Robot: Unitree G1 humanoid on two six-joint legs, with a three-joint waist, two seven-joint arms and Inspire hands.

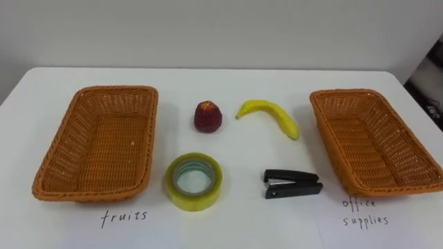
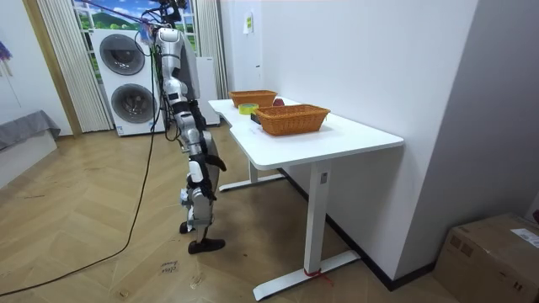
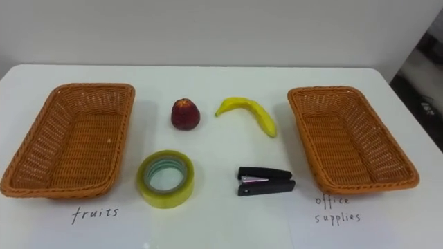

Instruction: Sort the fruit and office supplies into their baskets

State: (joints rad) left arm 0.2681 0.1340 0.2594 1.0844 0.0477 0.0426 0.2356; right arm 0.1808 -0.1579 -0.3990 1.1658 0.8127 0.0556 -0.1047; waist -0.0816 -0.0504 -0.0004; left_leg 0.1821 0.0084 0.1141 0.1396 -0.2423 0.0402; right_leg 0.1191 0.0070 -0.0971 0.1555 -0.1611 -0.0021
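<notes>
Yellow tape roll (image 1: 194,202) lies flat near the front edge of the white table (image 1: 242,149). Just to its right lies a black stapler (image 1: 292,184), closed. Behind the tape, in the middle of the table, sits a red apple (image 1: 208,116). A yellow banana (image 1: 273,114) lies beside it on the right, apart from it. One brown wicker basket (image 1: 59,149) sits at the left edge and another wicker basket (image 1: 331,142) at the right edge. Nothing is in either one. The robot stands at the table's long side. Its right hand (image 2: 215,162) hangs low by its leg, and it is open.
</notes>
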